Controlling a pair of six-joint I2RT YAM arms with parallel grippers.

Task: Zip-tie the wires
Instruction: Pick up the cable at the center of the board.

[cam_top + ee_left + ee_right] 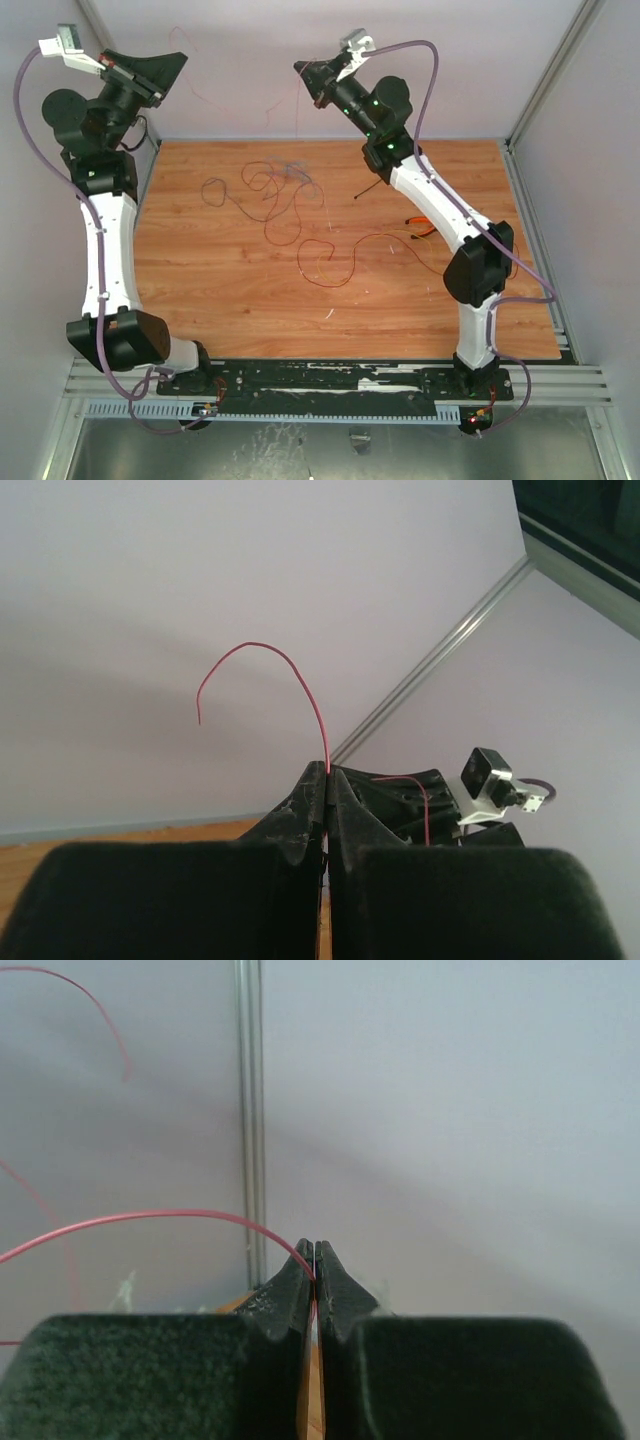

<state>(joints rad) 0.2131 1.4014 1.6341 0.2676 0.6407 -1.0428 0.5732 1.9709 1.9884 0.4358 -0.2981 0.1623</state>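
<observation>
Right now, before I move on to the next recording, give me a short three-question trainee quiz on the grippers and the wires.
1. True or false: the left gripper is pinching a red wire.
2. Multiple choice: most of the wires lie A) on the wooden table, B) in a bin, C) draped over an arm's base.
3. Short answer: what is the right gripper doing?
Key: 1 true. 2 A. 3 It is shut on a red wire, held up in the air near the back wall.
</observation>
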